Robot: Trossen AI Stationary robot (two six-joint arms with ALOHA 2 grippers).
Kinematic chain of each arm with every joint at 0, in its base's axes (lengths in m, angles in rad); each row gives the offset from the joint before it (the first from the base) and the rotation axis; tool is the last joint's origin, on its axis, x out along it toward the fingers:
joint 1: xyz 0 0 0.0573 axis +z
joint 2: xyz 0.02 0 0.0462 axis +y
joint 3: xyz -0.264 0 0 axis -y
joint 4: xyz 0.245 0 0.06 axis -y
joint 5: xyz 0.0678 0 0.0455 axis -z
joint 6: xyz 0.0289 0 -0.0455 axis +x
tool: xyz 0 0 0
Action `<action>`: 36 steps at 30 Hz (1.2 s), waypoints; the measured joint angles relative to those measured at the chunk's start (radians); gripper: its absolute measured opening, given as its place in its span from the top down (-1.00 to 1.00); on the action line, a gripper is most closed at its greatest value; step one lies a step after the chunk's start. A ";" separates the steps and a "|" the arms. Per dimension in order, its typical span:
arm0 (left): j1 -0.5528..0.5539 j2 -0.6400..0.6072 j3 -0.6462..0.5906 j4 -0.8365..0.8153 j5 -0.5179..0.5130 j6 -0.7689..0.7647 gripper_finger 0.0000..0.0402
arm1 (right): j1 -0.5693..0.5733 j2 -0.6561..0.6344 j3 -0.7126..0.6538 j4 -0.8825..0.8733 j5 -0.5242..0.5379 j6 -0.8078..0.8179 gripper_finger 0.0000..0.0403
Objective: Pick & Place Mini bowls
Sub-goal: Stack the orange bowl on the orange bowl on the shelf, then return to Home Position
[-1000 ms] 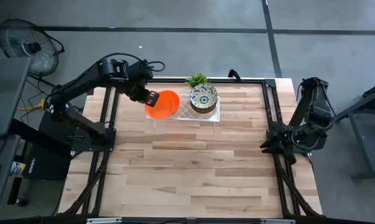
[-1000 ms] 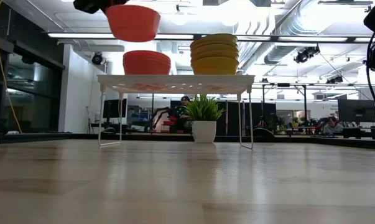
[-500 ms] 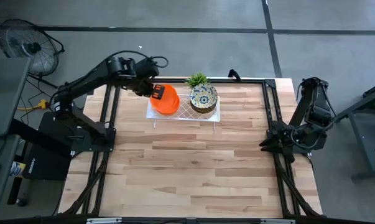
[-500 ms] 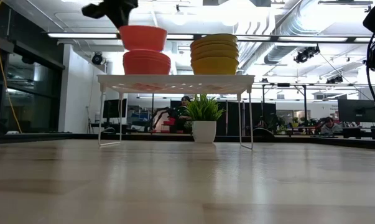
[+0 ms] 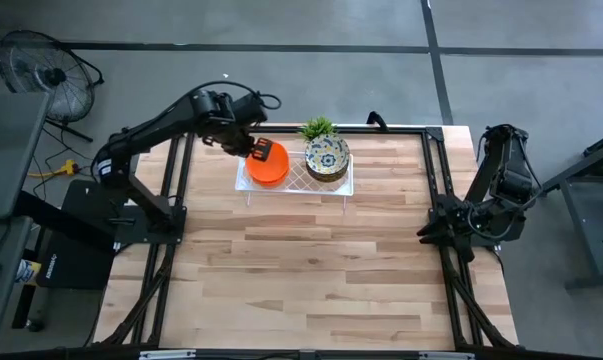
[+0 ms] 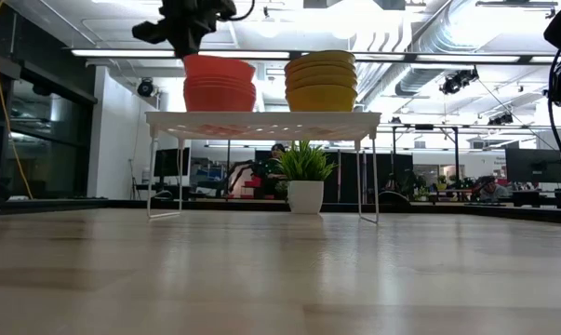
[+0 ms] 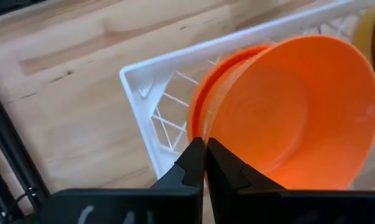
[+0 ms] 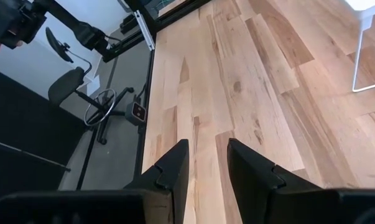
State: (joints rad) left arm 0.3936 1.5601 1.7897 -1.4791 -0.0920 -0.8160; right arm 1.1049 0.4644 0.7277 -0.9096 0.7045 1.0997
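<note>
Left hand (image 7: 204, 163) pinches orange bowl's (image 7: 299, 112) rim atop stack.

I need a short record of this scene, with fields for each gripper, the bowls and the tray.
left gripper: shut on the rim of the top orange bowl, over the tray
orange stack: on the tray, left part in the high view
patterned stack: on the tray, beside the orange one
tray: white, on legs, at the table's far edge
plant: behind the tray
right gripper: open, empty, at the table's right side
</note>
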 joint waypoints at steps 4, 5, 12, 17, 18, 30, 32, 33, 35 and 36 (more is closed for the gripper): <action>0.000 0.008 -0.002 0.004 0.013 0.016 1.00 | 0.000 0.000 0.000 -0.001 -0.007 0.000 0.51; -0.001 0.008 -0.001 0.002 0.014 0.016 0.99 | 0.000 0.000 0.000 -0.003 -0.007 0.000 0.51; 0.000 0.013 -0.001 0.007 0.029 0.033 0.84 | 0.000 0.000 0.000 -0.029 -0.028 0.002 0.51; 0.000 0.014 -0.001 0.026 0.032 0.062 0.59 | 0.000 0.000 0.000 -0.030 -0.028 0.003 0.51; 0.000 0.014 -0.001 0.038 0.032 0.079 0.54 | 0.000 0.000 0.000 -0.030 -0.028 0.003 0.51; -0.077 0.006 0.201 0.020 -0.169 0.454 0.36 | 0.000 -0.006 0.000 -0.029 0.073 -0.012 0.51; -0.104 -0.023 0.191 0.007 -0.210 0.478 0.36 | 0.000 -0.019 0.000 -0.029 0.095 -0.021 0.51; -0.119 -0.043 0.182 0.009 -0.235 0.492 0.36 | 0.000 -0.031 0.000 -0.029 0.107 -0.024 0.51; -0.153 -0.103 0.146 0.027 -0.283 0.497 0.36 | 0.000 -0.064 0.000 -0.032 0.118 -0.026 0.51; -0.165 -0.139 0.115 0.024 -0.301 0.498 0.36 | 0.000 -0.083 0.000 -0.037 0.117 -0.027 0.51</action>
State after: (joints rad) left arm 0.2285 1.4209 1.9042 -1.4554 -0.3927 -0.3179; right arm 1.1049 0.3811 0.7279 -0.9462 0.8219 1.0730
